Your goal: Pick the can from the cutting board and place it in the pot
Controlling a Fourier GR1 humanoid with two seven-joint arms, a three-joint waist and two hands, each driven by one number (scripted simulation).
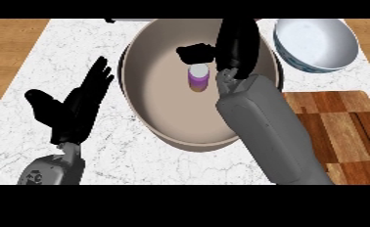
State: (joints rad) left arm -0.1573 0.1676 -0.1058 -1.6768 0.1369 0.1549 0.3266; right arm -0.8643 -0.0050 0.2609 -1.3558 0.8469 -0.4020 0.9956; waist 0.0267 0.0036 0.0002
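- Desk: white marbled top, carrying all the items listed below.
- Pot: wide, round and beige; it stands at the middle of the desk and is the largest item on it; its inner floor is bare apart from the can.
- Can: purple body with a pale top; it stands upright inside the pot, on the pot's floor, at about the centre; it is well apart from the cutting board.
- Cutting board: dark wood in blocks; it lies at the right edge of the desk, on the near side of the bowl; nothing shows on its visible part.
- Bowl: blue-patterned outside and whitish inside; it sits at the far right, just beside the pot's rim.
- Right hand: it is above the pot's far right part; the fingers are straight and point to the far side, so they are released; the thumb sticks out to the left, just far of the can's top; the can is not enclosed by the hand.
- Right forearm: grey; it crosses the pot's near right rim.
- Left hand: it is over the desk to the left of the pot, apart from it; its fingers are spread and released, and it holds nothing.
- Left forearm: grey; it enters at the near left corner.
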